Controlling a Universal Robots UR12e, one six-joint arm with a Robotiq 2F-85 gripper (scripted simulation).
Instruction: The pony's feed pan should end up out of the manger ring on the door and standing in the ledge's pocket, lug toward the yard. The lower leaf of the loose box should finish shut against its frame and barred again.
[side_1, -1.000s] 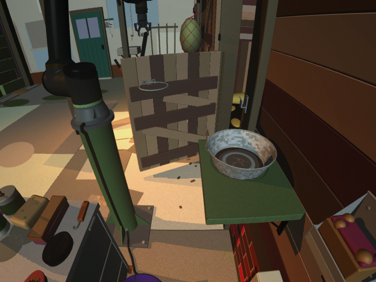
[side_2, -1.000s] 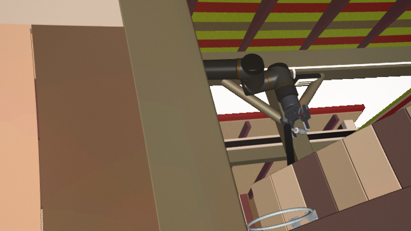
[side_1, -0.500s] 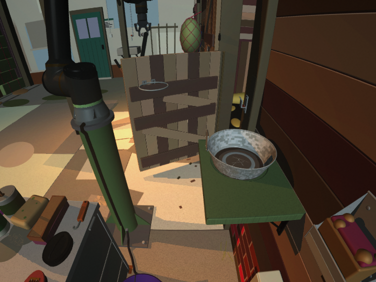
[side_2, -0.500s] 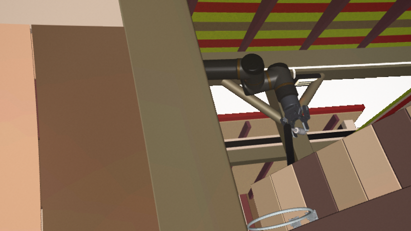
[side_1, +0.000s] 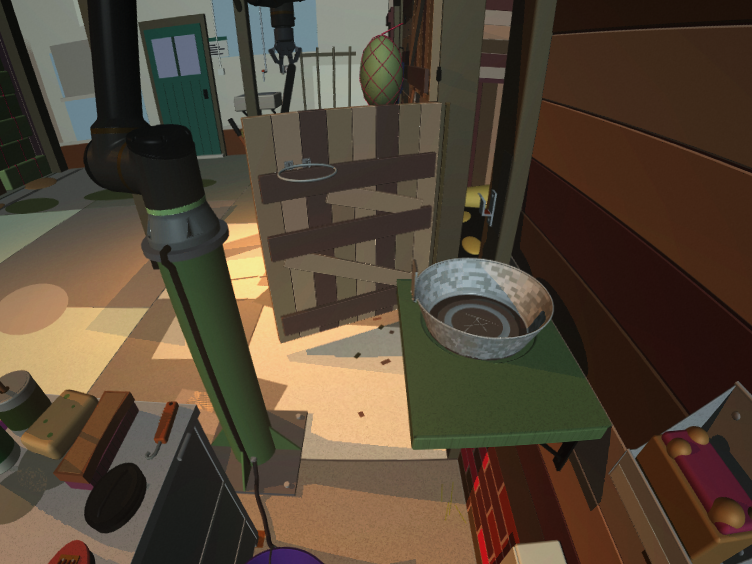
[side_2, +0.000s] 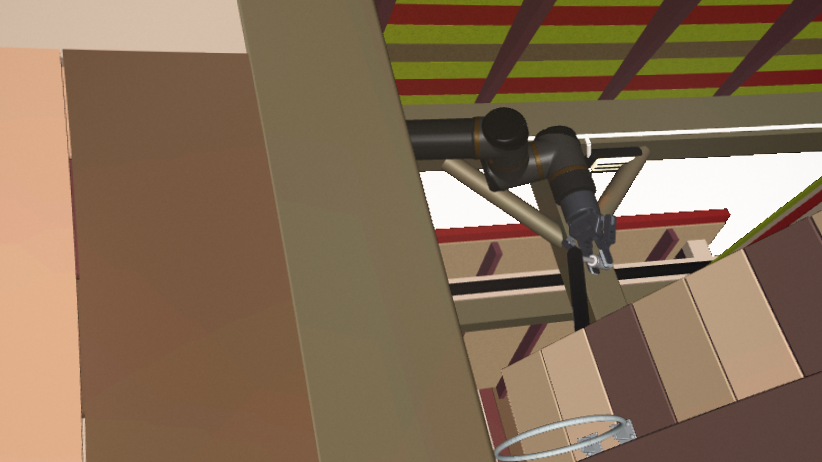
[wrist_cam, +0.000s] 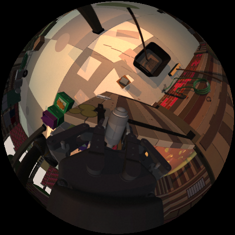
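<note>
On the right, the grey speckled feed pan (side_1: 483, 306) stands in the round pocket of the green ledge (side_1: 495, 376). The lower leaf (side_1: 349, 215) of plank boards stands swung open, away from its frame. The wire manger ring (side_1: 307, 172) on it is empty. Above the leaf's top edge my gripper (side_1: 284, 57) is closing around the grey knob (wrist_cam: 117, 123) at the end of the dark bar (side_1: 290, 88), which hangs down behind the leaf. The same gripper (side_2: 595, 258) and bar (side_2: 579, 299) show from below.
Behind the leaf hang a green haynet (side_1: 381, 70) and a rail of bars. The door post (side_1: 528, 127) carries a metal keeper bracket (side_1: 488, 206). My arm's green pedestal (side_1: 209, 340) stands left of the leaf. Boxes and tins crowd the near left corner.
</note>
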